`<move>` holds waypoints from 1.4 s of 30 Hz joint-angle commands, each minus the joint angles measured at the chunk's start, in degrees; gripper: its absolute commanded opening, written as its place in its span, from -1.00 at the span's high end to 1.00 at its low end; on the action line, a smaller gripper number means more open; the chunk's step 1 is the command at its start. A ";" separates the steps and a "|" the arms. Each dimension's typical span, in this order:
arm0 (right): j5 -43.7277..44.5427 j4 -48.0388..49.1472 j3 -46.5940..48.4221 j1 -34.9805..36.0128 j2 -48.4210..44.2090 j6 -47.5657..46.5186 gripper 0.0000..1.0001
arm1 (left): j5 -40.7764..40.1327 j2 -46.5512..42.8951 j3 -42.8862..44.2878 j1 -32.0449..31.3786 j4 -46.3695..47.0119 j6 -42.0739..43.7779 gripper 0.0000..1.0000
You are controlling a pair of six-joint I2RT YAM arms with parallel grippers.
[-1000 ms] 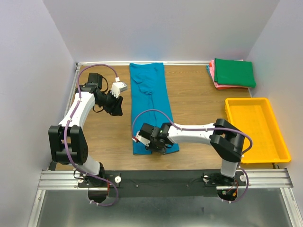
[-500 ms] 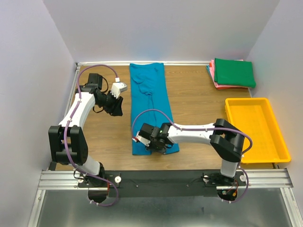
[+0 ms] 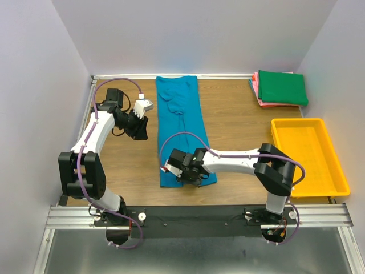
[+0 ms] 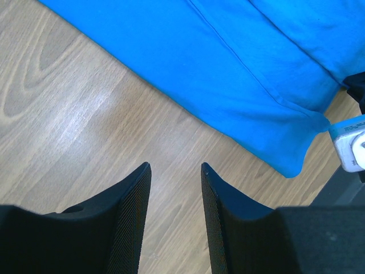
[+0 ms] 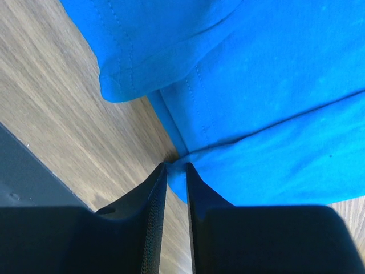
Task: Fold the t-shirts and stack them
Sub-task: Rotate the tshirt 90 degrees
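Table (image 3: 239, 131) | left gripper (image 4: 175, 165) apart | right gripper (image 5: 175, 165) narrow at teal t-shirt (image 5: 274, 85) hem, wrist-view only

The left hand (image 4: 175, 166) hovers with fingers moderately parted, the right hand (image 5: 175, 165) low, fingers nearly together.

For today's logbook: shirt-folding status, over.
Left gripper open above wooden table. Right gripper nearly closed at teal-blue cloth t-shirt near hem, grip unclear. Nothing obstructing.
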 commanded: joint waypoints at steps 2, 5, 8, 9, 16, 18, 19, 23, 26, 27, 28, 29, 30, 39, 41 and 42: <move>-0.97 -2.17 0.88 0.48 -2.46 -0.40 0.44 | 1.13 -0.95 -0.54 0.31 0.26 0.56 0.03; -0.97 -2.43 0.79 0.56 -2.81 -0.49 0.44 | 1.13 -1.04 -0.63 0.22 0.26 0.56 0.04; -0.97 -2.52 0.70 0.47 -2.47 -0.66 0.44 | 1.22 -0.86 -0.80 0.22 0.35 0.56 0.04; -2.62 -2.61 0.79 0.47 -2.12 -0.66 0.45 | 1.13 -0.86 -0.80 0.22 0.53 0.56 0.04; -3.87 -2.26 0.79 0.47 0.17 -0.93 0.49 | 1.13 -0.95 -0.80 0.22 0.44 0.65 0.04; -3.70 -2.08 0.62 0.47 0.52 -0.93 0.55 | 1.13 -0.95 -0.71 0.22 0.35 0.65 0.04; -3.52 -1.99 0.53 0.47 0.70 -0.93 0.58 | 1.13 -0.86 -0.71 0.22 0.26 0.65 0.04; -3.26 -2.08 0.44 0.47 0.26 -0.84 0.66 | 1.13 -0.69 -0.80 0.22 0.26 0.91 0.04; -3.17 -2.17 0.00 0.47 0.26 -0.93 0.74 | 1.22 -0.43 -0.80 0.22 0.35 0.83 0.04; -3.52 -2.17 -0.09 0.47 0.35 -1.01 0.77 | 1.31 -0.42 -0.80 0.22 0.35 0.83 0.04; -3.61 -1.99 -0.17 0.47 0.52 -0.93 0.78 | 1.31 -0.42 -0.80 0.22 0.35 0.83 0.04; -3.61 -2.08 -0.26 0.47 0.70 -1.01 0.84 | 1.31 -0.42 -0.80 0.22 0.35 0.74 0.04; -3.61 -2.08 -0.26 0.47 0.87 -1.02 0.91 | 1.31 -0.42 -0.71 0.22 0.26 0.74 0.04; -5.54 -2.96 2.02 0.47 -4.92 -1.19 0.99 | 1.40 0.10 -0.36 0.22 -0.26 1.00 0.04; -6.59 -2.96 2.02 0.47 -7.12 -1.54 0.99 | 1.57 0.10 -0.36 0.22 -0.18 0.91 0.04; -6.94 -2.96 2.02 0.47 -7.73 -1.98 0.99 | 1.57 0.10 -0.36 0.22 -0.09 0.91 0.04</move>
